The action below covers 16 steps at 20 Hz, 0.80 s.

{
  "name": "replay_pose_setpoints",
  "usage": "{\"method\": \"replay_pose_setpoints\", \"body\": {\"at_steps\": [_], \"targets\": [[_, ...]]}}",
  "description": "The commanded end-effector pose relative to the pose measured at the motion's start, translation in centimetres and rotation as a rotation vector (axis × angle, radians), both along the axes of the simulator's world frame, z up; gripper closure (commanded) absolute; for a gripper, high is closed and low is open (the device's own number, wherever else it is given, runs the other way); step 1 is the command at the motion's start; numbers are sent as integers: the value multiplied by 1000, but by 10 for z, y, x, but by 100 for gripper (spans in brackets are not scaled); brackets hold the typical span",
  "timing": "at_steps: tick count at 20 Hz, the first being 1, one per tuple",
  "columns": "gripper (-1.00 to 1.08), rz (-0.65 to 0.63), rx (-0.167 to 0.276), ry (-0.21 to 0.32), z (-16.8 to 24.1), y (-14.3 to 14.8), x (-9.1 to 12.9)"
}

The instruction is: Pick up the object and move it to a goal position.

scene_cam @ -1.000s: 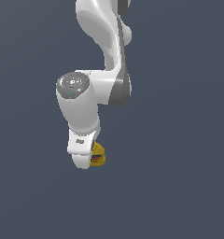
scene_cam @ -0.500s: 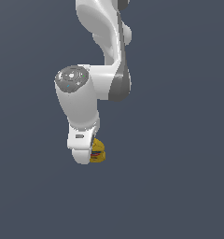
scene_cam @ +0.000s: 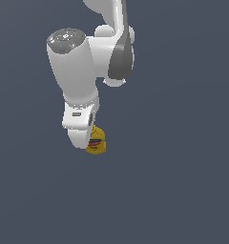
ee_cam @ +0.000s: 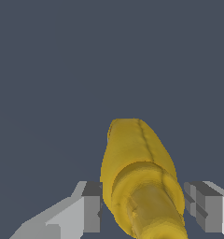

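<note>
- From my remote station, I see the arm's gripper [ee_cam: 143, 210] down over the small yellow bottle [scene_cam: 95, 140], which peeks out beside the white hand on the exterior view's right.
- In the wrist view the bottle [ee_cam: 139, 179] lies between the two fingers [ee_cam: 88, 210], so I judge the jaws clamped on it.
- I can tell that the bottle is lifted.
- I expect it to be light, with smooth, rounded plastic sides that could slip or twist.
- I would keep hold of it and squeeze gently.
</note>
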State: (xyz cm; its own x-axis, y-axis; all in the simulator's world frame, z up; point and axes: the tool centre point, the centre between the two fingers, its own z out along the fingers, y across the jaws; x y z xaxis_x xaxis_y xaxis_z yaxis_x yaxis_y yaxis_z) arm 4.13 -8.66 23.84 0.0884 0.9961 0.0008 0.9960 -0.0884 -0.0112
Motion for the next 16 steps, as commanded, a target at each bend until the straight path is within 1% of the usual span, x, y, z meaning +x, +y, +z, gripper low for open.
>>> {"method": "replay_pose_setpoints", "body": {"at_steps": [1, 9, 16], "targets": [[108, 0, -2, -10, 28, -2, -11], [108, 0, -1, -11, 104, -9, -55], [108, 0, -1, -11, 157, -14, -83]]}}
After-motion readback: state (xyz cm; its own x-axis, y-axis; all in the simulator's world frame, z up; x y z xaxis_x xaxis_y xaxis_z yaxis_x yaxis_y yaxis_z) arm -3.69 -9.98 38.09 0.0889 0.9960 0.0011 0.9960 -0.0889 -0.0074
